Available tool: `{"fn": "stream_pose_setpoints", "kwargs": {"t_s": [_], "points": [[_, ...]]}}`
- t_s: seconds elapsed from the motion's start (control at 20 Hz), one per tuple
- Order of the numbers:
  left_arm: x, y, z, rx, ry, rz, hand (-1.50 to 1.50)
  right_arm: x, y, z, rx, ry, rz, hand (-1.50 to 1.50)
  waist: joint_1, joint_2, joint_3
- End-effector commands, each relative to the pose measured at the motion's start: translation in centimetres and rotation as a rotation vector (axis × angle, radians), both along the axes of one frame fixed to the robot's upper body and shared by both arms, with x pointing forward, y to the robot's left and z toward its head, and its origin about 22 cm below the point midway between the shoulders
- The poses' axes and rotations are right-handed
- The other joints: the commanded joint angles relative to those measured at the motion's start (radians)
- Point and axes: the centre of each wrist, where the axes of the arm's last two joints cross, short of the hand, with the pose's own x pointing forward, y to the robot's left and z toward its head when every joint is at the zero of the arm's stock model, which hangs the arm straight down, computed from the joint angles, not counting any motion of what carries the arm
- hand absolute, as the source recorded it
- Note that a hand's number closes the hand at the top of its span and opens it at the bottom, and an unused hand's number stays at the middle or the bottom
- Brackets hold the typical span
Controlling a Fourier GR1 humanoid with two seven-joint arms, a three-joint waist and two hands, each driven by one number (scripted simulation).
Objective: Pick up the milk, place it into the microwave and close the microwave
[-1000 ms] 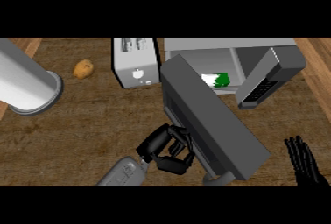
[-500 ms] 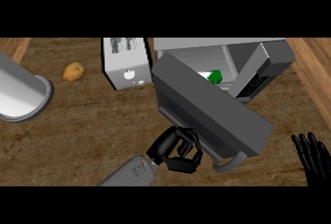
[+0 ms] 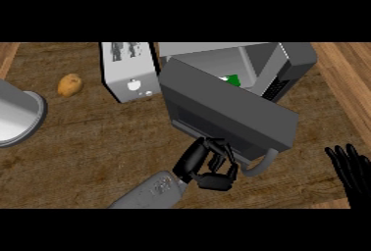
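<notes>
Left forearm (image 3: 148, 192): grey, blocky casing with small dark marks on its upper face.
Left hand (image 3: 206, 166): glossy black, rounded segments, thick thumb.
Right hand (image 3: 353, 171): black, slim fingers (image 3: 339, 158); only part shows at the view's edge.

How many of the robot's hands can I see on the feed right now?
2. The left hand is at the lower edge of the microwave door, beside its handle; the right hand rests open at the view's right edge.

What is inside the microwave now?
Inside the microwave, a small white and green thing shows just above the door, likely the milk. The half-closed door covers most of it and the rest of the cavity.
</notes>
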Motion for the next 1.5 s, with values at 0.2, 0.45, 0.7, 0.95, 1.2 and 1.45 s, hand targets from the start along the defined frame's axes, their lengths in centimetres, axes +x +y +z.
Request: {"fn": "stream_pose_setpoints", "kwargs": {"t_s": [0.2,0.45,0.7,0.95,1.2,1.45], "points": [[1.3,-1.2,2.4,-0.117,-0.023,0.201,1.50,0.5,-0.7,2.6,-0.059,-0.020,0.057,-1.50,-0.042,0.008,0.000],[3.2,-1.9,4.5,-0.126,-0.012,0.276,-1.50,1.4,-1.8,4.9,-0.087,-0.075,0.047,-1.50,-0.070,0.013,0.001],[4.1,-1.9,4.8,-0.106,0.017,0.361,-1.50,2.3,-2.7,7.1,-0.166,-0.142,0.022,-1.50,-0.100,0.022,0.002],[5.8,-1.9,6.6,-0.172,0.037,0.447,-1.50,3.0,-4.6,11.9,-0.435,-0.289,-0.118,1.50,-0.114,0.030,-0.002],[6.8,-2.2,7.8,-0.203,0.035,0.488,-1.50,4.0,-4.7,13.2,-0.469,-0.338,-0.140,1.50,-0.109,0.046,0.001],[6.7,-1.9,7.1,-0.211,0.055,0.525,-1.50,4.6,-4.8,13.9,-0.479,-0.361,-0.146,1.50,-0.109,0.054,0.003]]}}
